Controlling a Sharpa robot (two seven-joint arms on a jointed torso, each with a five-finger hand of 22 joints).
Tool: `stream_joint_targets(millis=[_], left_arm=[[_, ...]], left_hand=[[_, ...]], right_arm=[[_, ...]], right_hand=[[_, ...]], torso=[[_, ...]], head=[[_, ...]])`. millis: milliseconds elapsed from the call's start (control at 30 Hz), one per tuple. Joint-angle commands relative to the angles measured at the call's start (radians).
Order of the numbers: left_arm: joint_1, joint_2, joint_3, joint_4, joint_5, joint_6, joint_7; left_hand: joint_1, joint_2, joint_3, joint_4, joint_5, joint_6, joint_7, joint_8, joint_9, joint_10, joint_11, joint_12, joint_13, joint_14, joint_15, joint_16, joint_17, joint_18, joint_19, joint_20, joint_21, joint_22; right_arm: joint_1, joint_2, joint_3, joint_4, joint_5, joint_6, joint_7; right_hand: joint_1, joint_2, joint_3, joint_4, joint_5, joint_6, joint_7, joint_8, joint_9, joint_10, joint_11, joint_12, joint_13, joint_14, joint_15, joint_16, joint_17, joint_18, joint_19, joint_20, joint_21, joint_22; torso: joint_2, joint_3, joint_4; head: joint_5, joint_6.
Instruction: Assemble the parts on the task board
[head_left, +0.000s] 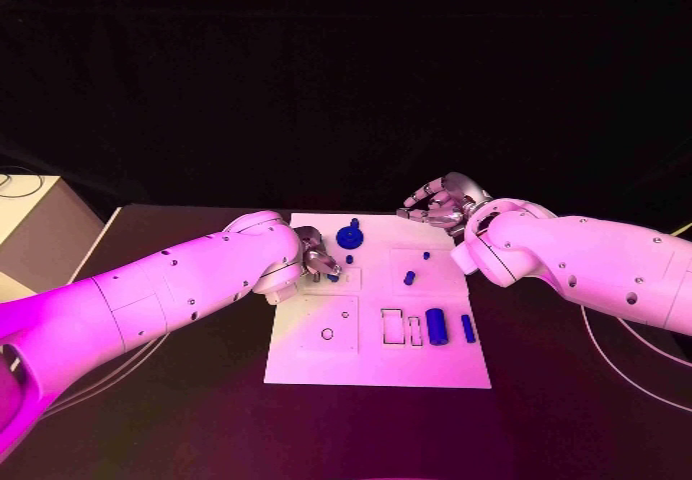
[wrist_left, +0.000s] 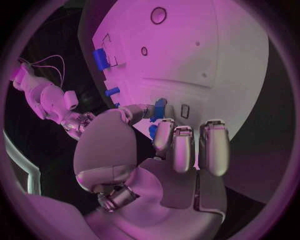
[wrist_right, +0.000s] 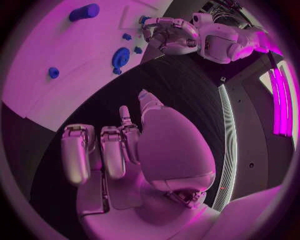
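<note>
While the white task board (head_left: 378, 350) lies mid-counter (head_left: 577, 400), we see a small blue part (wrist_left: 160, 108) pinched in the left robot hand (head_left: 317, 257) over the board's upper-left area; the right robot hand (head_left: 441, 203) hovers empty beyond the far edge, fingers loosely curled apart.

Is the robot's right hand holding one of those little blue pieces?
No: in the right wrist view the right hand has curled fingers with nothing in them, over the black table beside the task board.
</note>
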Motion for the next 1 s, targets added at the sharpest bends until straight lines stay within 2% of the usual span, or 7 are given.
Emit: stream_joint_targets(millis=[33,367,1000], left_arm=[[-0.001,0.002,0.000,-0.001,-0.003,0.049,-0.005],[0.000,0.004,-0.001,-0.008,-0.029,0.062,-0.008],[-0.001,0.011,-0.001,-0.018,-0.056,0.034,-0.009]], left_hand=[[0.034,0.029,0.100,-0.097,0.004,0.049,-0.042,0.005,0.281,0.007,0.001,0.005,-0.001,0.106,-0.005,0.003,0.263,-0.013,0.006,-0.002,0.004,0.044],[0.033,0.026,0.100,-0.098,0.002,0.048,-0.041,0.004,0.282,0.006,0.001,0.004,-0.003,0.106,-0.004,0.003,0.263,-0.014,0.006,-0.002,0.004,0.045],[0.033,0.026,0.101,-0.100,0.002,0.049,-0.042,0.004,0.283,0.008,0.001,0.005,0.000,0.106,-0.004,0.003,0.263,-0.013,0.005,-0.002,0.004,0.043]], right_arm=[[0.000,-0.001,0.000,0.002,-0.011,0.014,0.006],[0.000,-0.002,0.000,0.004,-0.011,0.014,0.006],[0.000,-0.004,0.000,0.005,-0.011,0.013,0.007]], right_hand=[[-0.009,-0.003,0.004,0.000,0.002,-0.008,0.002,0.000,-0.001,-0.002,0.002,0.000,0.146,0.106,0.006,0.004,0.263,-0.003,0.066,0.003,-0.002,0.176],[-0.009,-0.003,0.004,0.000,0.002,-0.008,0.002,0.000,-0.001,-0.002,0.002,0.000,0.146,0.106,0.006,0.004,0.263,-0.003,0.066,0.003,-0.002,0.176],[-0.012,-0.004,0.006,0.000,0.002,-0.008,0.002,0.000,-0.001,-0.002,0.002,0.000,0.146,0.106,0.006,0.004,0.263,-0.003,0.066,0.004,-0.002,0.177]], torso=[[-0.001,0.0007,0.0002],[-0.001,0.0002,0.0001],[0.001,-0.0009,-0.0004]], head=[[0.000,-0.002],[0.000,-0.002],[0.000,-0.001]])
